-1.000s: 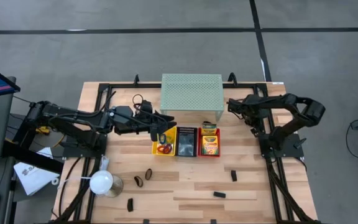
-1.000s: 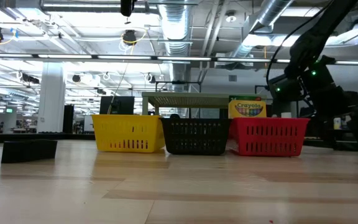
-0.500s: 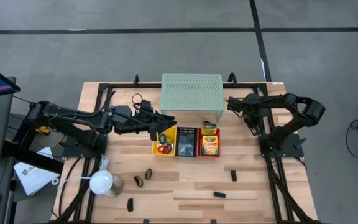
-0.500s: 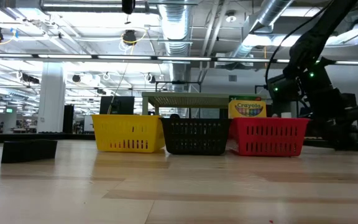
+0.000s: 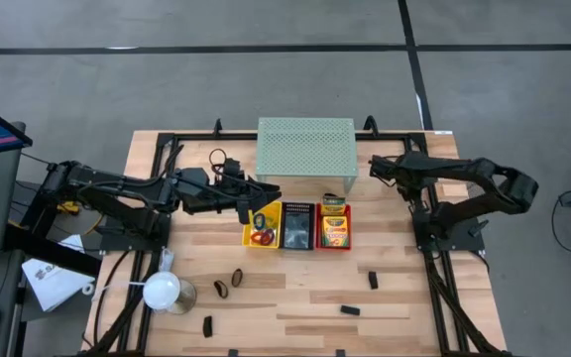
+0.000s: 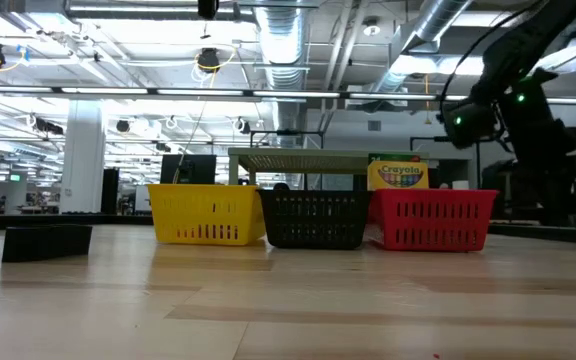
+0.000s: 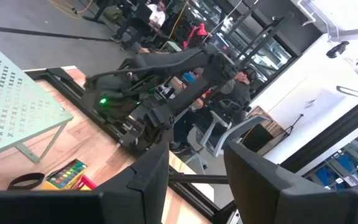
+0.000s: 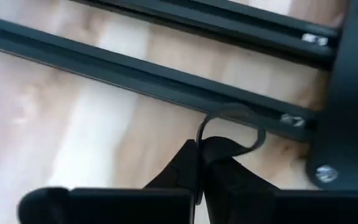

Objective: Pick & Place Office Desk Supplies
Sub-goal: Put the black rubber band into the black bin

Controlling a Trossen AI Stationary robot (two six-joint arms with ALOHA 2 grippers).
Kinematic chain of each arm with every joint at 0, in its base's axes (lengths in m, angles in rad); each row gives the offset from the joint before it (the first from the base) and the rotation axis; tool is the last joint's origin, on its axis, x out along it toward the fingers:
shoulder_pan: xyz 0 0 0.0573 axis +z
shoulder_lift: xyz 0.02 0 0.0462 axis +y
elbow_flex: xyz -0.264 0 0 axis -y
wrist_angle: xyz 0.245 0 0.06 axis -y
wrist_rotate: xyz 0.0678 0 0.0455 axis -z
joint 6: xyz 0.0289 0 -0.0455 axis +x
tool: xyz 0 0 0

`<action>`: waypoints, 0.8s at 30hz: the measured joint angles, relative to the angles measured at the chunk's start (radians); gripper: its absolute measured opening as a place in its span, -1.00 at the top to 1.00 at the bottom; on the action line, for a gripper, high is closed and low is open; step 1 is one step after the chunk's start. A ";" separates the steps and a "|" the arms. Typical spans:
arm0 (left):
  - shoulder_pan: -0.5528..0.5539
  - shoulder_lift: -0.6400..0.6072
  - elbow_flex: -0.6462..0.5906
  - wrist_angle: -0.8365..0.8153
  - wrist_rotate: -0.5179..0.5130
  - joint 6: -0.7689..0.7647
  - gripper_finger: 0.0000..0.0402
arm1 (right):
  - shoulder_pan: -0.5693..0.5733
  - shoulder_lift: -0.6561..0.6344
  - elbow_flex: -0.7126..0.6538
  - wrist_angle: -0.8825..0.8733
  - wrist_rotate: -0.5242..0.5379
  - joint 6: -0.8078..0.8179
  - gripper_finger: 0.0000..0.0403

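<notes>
Over yellow basket (image 5: 263, 226): left gripper (image 5: 257, 211), fingers (image 7: 257, 180) partly spread, nothing visible between them. At table's back-right edge beside pale green mesh shelf (image 5: 305, 147): right gripper (image 5: 375, 167), fingers (image 8: 219, 163) pressed together, holding a thin dark band. Crayon boxes (image 5: 334, 227) upright in red basket (image 5: 333, 245); ring bands (image 5: 261, 236) in yellow basket. Dark bands (image 5: 229, 282) and black clips (image 5: 350, 310) loose on table (image 5: 295, 297), near white lamp-like object (image 5: 164, 291)

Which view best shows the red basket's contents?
High view: it looks straight down into the red basket onto the crayon boxes. Low view shows its front wall and one box top. Left wrist catches only a corner; right wrist, nothing.
</notes>
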State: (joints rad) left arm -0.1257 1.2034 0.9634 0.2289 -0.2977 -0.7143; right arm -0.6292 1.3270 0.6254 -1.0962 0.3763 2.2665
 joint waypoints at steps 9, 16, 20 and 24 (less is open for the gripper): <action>0.000 0.000 0.000 -0.002 0.000 0.028 0.26 | 0.078 -0.286 0.002 0.115 0.144 0.053 0.99; 0.000 0.000 0.000 -0.003 0.001 0.029 0.26 | 0.247 -0.497 0.002 0.383 0.336 -0.150 0.99; 0.000 0.000 0.000 -0.004 0.039 0.030 0.25 | 0.346 -0.574 0.003 0.614 0.358 -0.434 1.00; -0.008 0.000 0.000 -0.004 0.086 0.059 0.25 | 0.454 -0.604 0.003 0.879 0.311 -0.739 1.00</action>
State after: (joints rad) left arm -0.1332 1.2034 0.9634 0.2245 -0.2115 -0.6556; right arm -0.1749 0.7225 0.6285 -0.2173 0.6874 1.5277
